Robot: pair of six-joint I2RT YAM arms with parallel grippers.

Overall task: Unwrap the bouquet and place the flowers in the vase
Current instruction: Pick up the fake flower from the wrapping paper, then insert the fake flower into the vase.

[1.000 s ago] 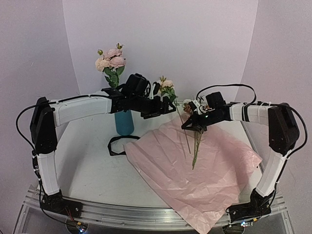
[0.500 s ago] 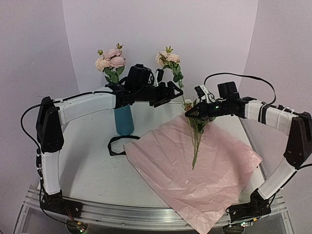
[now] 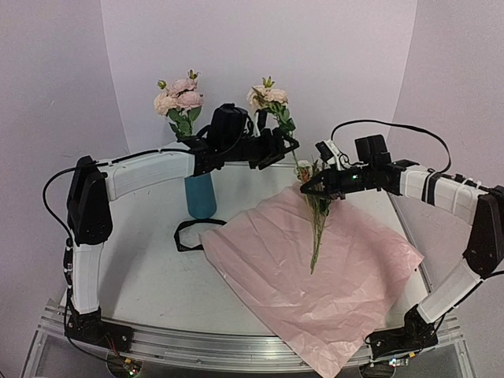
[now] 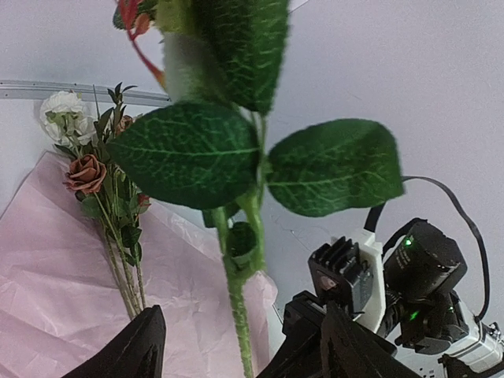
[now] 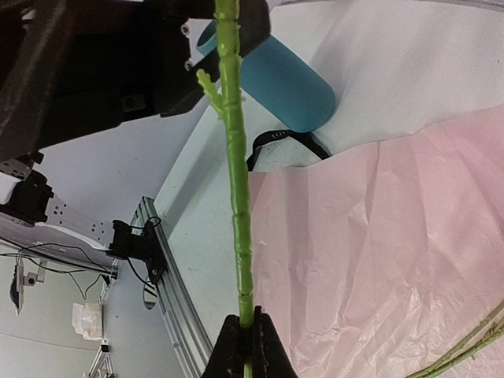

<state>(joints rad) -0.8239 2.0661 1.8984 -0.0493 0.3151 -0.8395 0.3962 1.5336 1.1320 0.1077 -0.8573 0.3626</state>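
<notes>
1. Since a second ago both your arms have climbed and swung toward the back wall; the raised flower [image 3: 268, 96] has gone up with them, and its pale pink head now sits about level with the pink bunch [image 3: 179, 98], where before it hung just above the left arm's wrist
2. Your right gripper [image 5: 246, 337] is clamped on the lower end of that flower's green stem; in the wrist view the jaws are pressed together on it, and the stem runs straight up from them
3. Your left gripper [image 4: 240, 331] sits higher on the same stem, just under its broad green leaves; the jaws stand apart, one on each side, with the stem between them and touching neither as far as the wrist view shows
4. Your vase [image 3: 201, 197], teal and upright, stands on the table [image 3: 142, 260] at the back left, partly behind the left forearm; the pink bunch is already in it; the raised flower is to its right, well apart from the rim
5. Your remaining roses [image 4: 85, 172], cream and rust, lie on the pink paper [image 3: 331, 276] below the right gripper, stems pointing toward the arm bases; the paper is spread open and creased, its near corner hanging over the table's front edge; the black ribbon [image 3: 187, 234] lies loose just in front of the vase, at the paper's left edge
</notes>
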